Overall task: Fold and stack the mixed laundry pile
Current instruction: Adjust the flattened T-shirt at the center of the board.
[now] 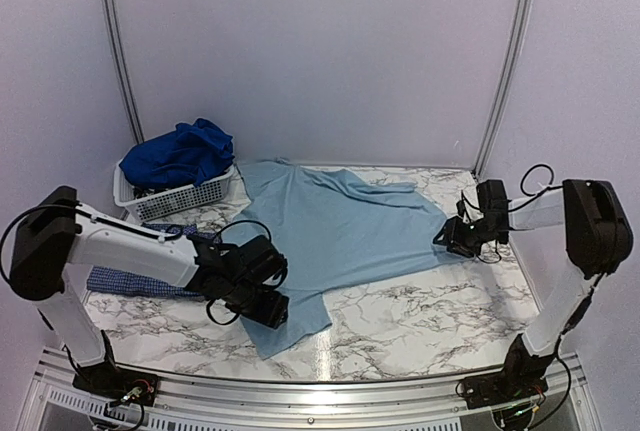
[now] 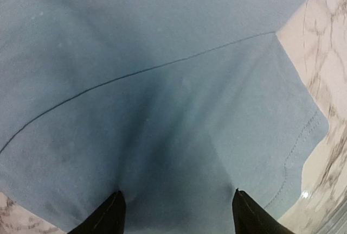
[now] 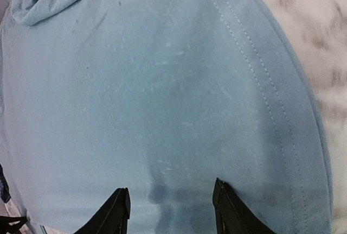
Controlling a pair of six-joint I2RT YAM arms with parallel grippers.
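1. Left fingers (image 2: 105, 217): black, spread apart, low over the pale blue cloth T-shirt (image 2: 162, 82), with the fabric lying smooth and shadowed between the two tips.
2. Just ahead of them: a thin curved seam across the cloth, then a stitched sleeve hem at the right, next to the white-and-grey marbled counter (image 2: 325, 55).
3. Right fingers (image 3: 114, 212): also apart, down on the same T-shirt close to its double-stitched hem. Not pinching a fold.
4. Seen from above: T-shirt spread wide across the middle of the counter, with the left fingers at its near left corner and the right fingers at its right edge.
5. On the left side of the counter: a navy small-check button-up shirt (image 1: 125, 281), lying flat, partly hidden under the white left arm (image 1: 130, 246).
6. At the far left corner: a white slatted plastic basket (image 1: 180, 203), heaped with royal blue clothes (image 1: 180, 151), just beside the far left end of the T-shirt.
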